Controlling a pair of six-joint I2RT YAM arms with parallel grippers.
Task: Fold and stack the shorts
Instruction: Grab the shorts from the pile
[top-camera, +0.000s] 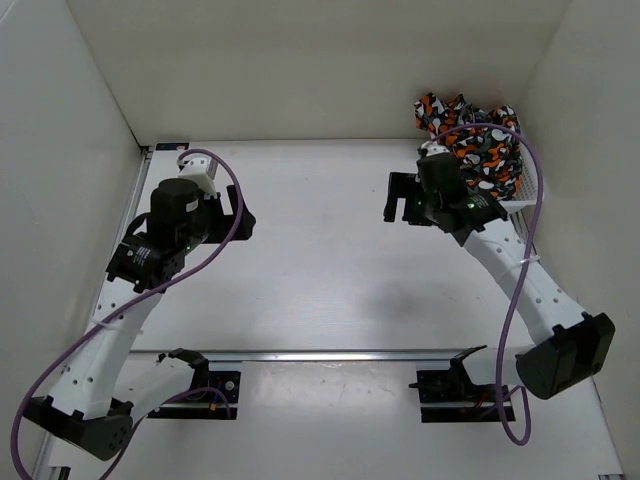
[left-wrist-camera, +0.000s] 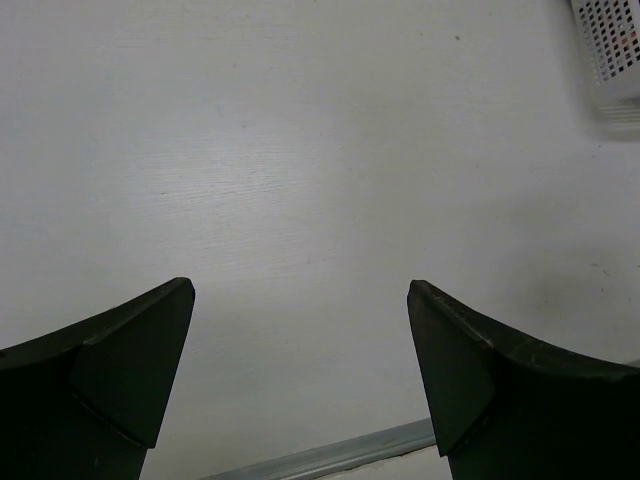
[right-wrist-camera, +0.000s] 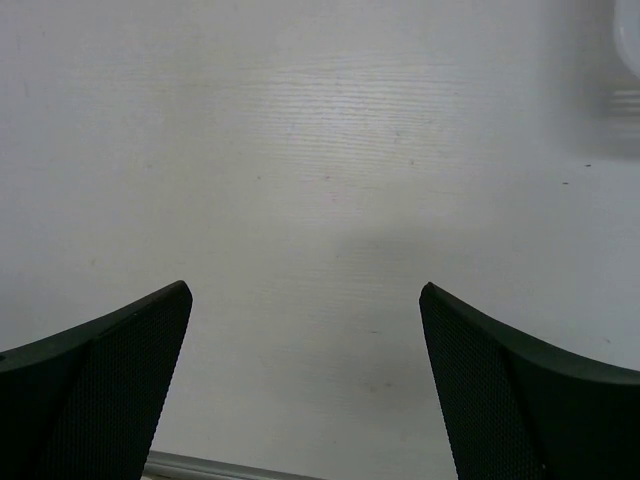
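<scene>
The shorts (top-camera: 478, 140), in an orange, black, grey and white camouflage print, lie bunched in a heap at the back right corner, over a white mesh basket (top-camera: 516, 208). My right gripper (top-camera: 392, 198) is open and empty, just left of the heap and pointing left over the bare table. In the right wrist view (right-wrist-camera: 305, 290) its jaws stand wide apart with only the table between them. My left gripper (top-camera: 245, 215) is open and empty at the left middle of the table. The left wrist view (left-wrist-camera: 300, 290) shows only the table between its jaws.
The white mesh basket shows at the top right of the left wrist view (left-wrist-camera: 612, 45). White walls enclose the table on the left, back and right. A metal rail (top-camera: 330, 353) runs across the near edge in front of the arm bases.
</scene>
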